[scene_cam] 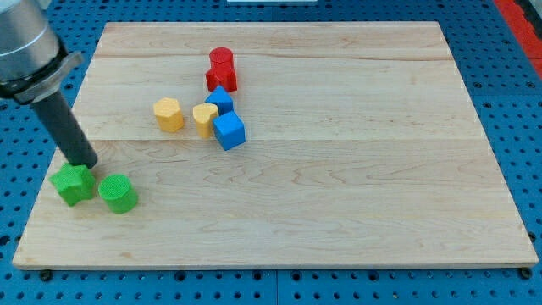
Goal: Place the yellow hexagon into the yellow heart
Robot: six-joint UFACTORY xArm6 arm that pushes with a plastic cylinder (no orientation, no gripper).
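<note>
The wooden counter (339, 212) carries a yellow hexagon (168, 114) just left of the yellow heart (204, 119); light, stiff, likely slides if pushed on its left face. My tip (85, 164), a bare rod with no end effector jaws, touches a green block (74, 184) far down-left.

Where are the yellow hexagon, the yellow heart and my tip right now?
yellow hexagon (168, 113): camera view, on its top face.
yellow heart (204, 118): camera view, on its top face, touching the blue blocks.
my tip (85, 164): camera view, rod's very end, at the green star block.

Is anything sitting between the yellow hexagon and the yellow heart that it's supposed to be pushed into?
Nothing visible. The yellow hexagon lies just to the view's left of the yellow heart, with only bare board between them. My tip is far off, by the green blocks.
</note>
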